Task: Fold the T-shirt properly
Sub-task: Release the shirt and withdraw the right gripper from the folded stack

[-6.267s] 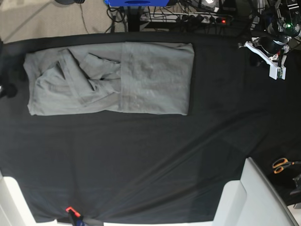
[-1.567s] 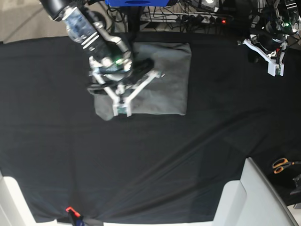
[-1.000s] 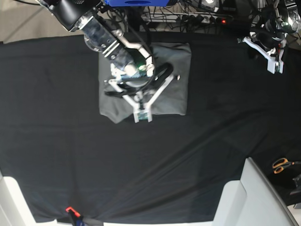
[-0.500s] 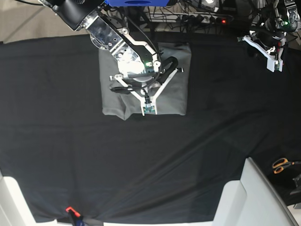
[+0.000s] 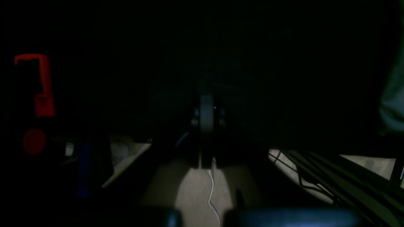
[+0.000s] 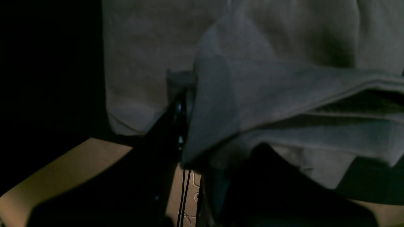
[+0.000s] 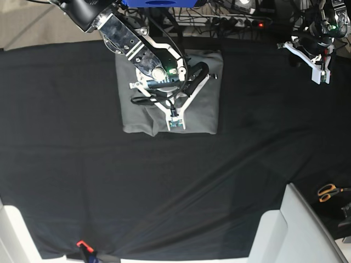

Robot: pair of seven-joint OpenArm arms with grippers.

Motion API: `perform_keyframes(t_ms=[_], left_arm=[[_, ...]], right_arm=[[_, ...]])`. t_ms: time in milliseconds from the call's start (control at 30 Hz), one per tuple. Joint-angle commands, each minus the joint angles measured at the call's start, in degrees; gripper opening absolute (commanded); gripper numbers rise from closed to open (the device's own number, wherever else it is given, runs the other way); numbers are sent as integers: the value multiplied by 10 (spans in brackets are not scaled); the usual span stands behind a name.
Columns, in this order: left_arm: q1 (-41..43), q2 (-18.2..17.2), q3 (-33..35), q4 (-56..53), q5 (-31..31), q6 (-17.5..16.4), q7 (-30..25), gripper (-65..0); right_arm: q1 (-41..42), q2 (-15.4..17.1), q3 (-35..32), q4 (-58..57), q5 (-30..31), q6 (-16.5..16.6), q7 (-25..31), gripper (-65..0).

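My right gripper (image 6: 189, 104), jaws pinched on the T-shirt (image 7: 205, 112) at upper centre, was mid-fold; next, I judged, release and smooth. Left gripper (image 5: 206, 119) sat closed, empty.

A robotics lab: black-draped table (image 7: 164, 181), tangled cables (image 7: 219, 16), power strip (image 7: 236, 22), scissors (image 7: 329, 192).

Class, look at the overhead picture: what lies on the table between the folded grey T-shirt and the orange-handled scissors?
In the base view, only bare black tablecloth lies between the T-shirt and the scissors.
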Motion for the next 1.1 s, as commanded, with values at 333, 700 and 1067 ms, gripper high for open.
perform_keyframes(t_ms=[333,700,1067], left_arm=[[2,-8,-5,7,-4,0,-8,-650],[2,-8,-5,7,-4,0,-8,-650],[-6,-8,-5,7,-4,0,-8,-650]], right_arm=[[9,-4,-1,7,58,0,46,-437],[33,10,2,-81,156,85,130,-321],[40,4,-2,-86,157,205,149,-321]])
